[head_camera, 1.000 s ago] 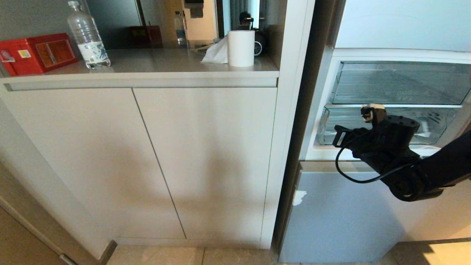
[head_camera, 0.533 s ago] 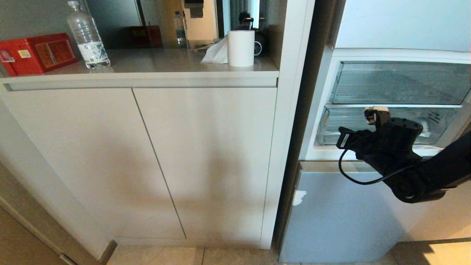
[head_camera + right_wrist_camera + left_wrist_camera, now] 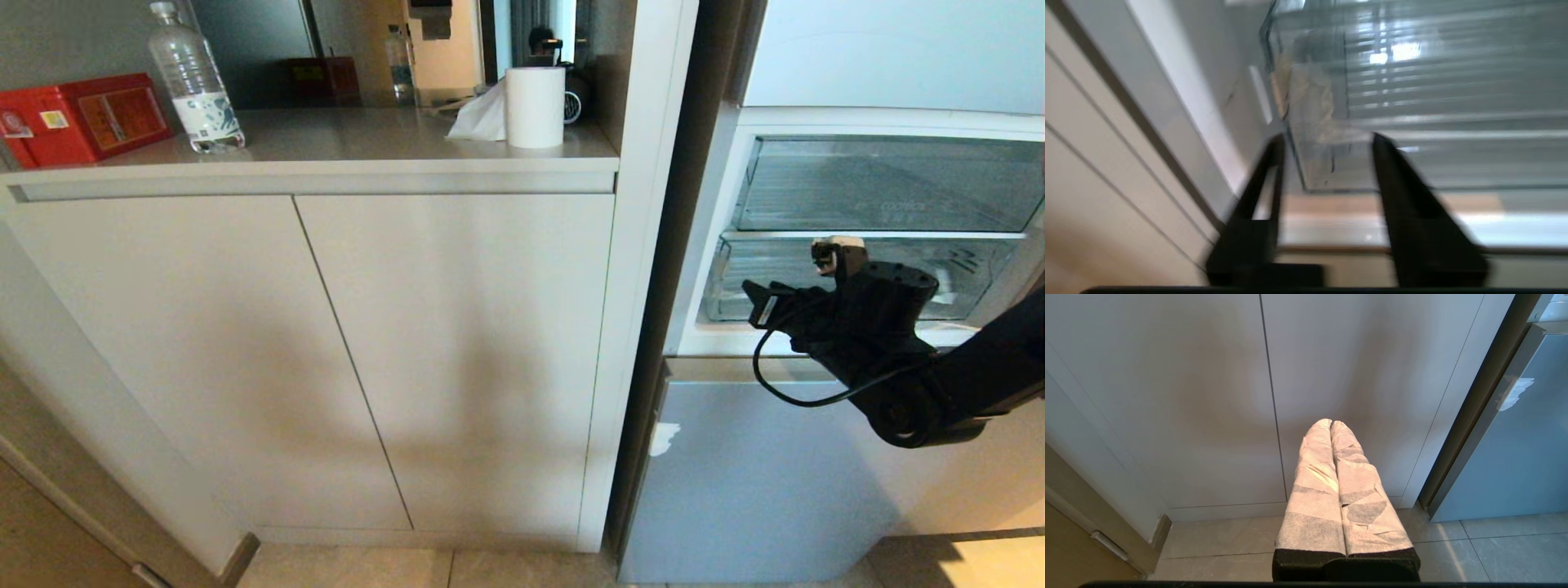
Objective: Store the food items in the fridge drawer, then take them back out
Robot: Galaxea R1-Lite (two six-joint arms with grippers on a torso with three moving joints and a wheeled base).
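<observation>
The fridge (image 3: 759, 482) stands open at the right, with two clear bins inside. The lower, shallower one is the fridge drawer (image 3: 759, 282), pushed in under a shelf. My right arm (image 3: 865, 318) reaches in front of it. In the right wrist view my right gripper (image 3: 1327, 141) is open, its black fingers (image 3: 1400, 183) spread before the fridge drawer's (image 3: 1331, 163) left front corner with nothing between them. No food items are in view. My left gripper (image 3: 1331, 424) is shut and empty, low in front of the cabinet doors.
The upper clear bin (image 3: 890, 184) sits above the drawer. Beige cabinets (image 3: 326, 351) fill the left. Their counter carries a red box (image 3: 82, 118), a water bottle (image 3: 196, 82) and a white paper roll (image 3: 535, 106). White tape (image 3: 663, 437) marks the lower fridge door's edge.
</observation>
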